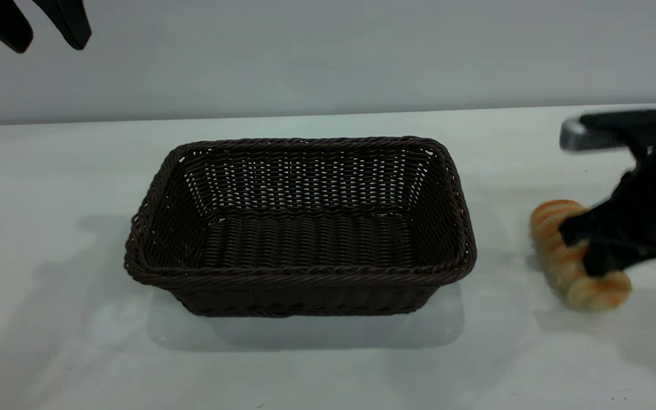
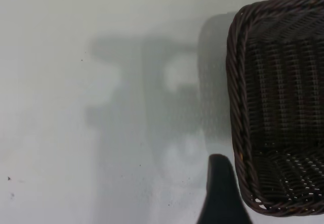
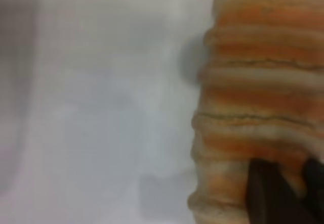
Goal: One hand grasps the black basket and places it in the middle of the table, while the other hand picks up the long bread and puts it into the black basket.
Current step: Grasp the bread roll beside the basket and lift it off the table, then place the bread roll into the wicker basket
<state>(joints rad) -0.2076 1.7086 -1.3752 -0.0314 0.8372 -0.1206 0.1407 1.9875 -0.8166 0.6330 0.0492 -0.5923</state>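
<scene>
The black basket (image 1: 299,273) stands empty in the middle of the white table (image 1: 49,296). Its corner also shows in the left wrist view (image 2: 236,107). The long bread (image 1: 556,259), golden with orange ridges, lies to the right of the basket, apart from it. My right gripper (image 1: 583,249) is closing on the top of the bread, both fingers within its width. The right wrist view shows the bread (image 3: 253,107) close up with my fingertips (image 3: 268,193) on it. My left gripper (image 1: 49,46) hangs open and empty high at the far left; one of its fingers (image 2: 220,193) shows beside the basket.
The plain white tabletop lies bare round the basket, except for the bread to its right. A grey wall stands behind the table's back edge (image 1: 328,114). Only shadows and a few dark specks mark the table's surface.
</scene>
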